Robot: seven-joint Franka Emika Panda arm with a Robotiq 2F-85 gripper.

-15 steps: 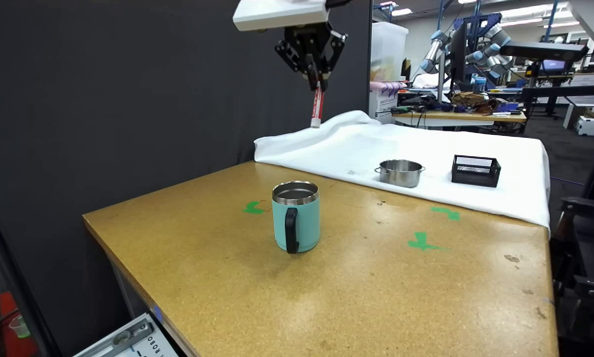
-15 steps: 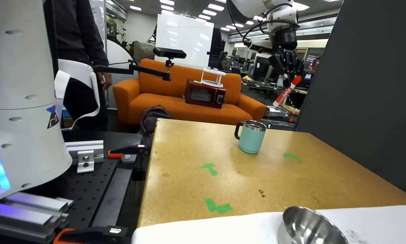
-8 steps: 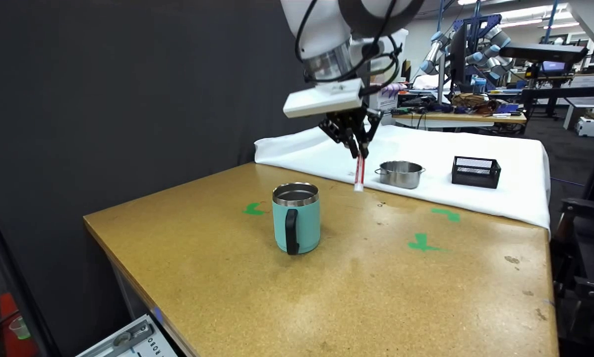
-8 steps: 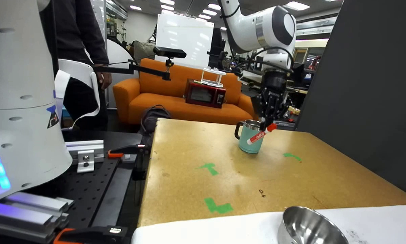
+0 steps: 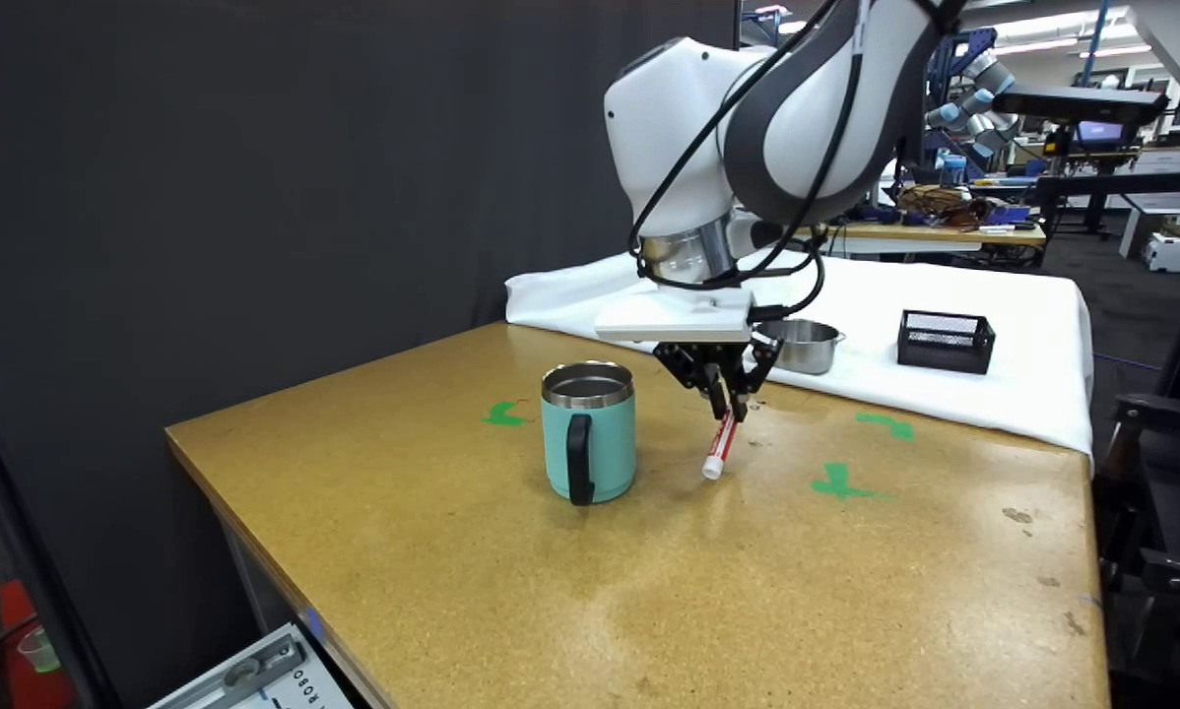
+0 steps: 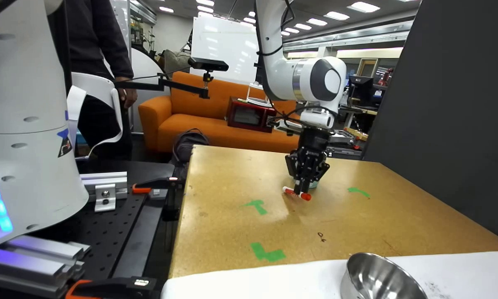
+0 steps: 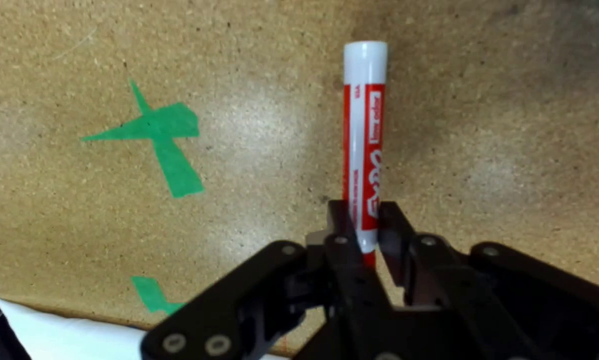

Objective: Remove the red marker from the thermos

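claw [image 7: 366, 216], black, clamps a slim red-and-white marker [image 7: 364, 145], seemingly above the tan counter [image 5: 511, 591], near a teal metal-rimmed mug [image 5: 605, 433].

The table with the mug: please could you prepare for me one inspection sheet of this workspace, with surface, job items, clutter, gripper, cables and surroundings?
Surface: brown table, with green tape and a few dark stains.
Job items: red marker outside the mug and apart from it, tilted; whether it touches the table, cannot tell. Mug upright.
Clutter: metal pot and black basket on white cloth.
Gripper: closed on the red marker, near one end.
Cables: black cables loop beside the arm.
Surroundings: orange sofa, red microwave, standing person.
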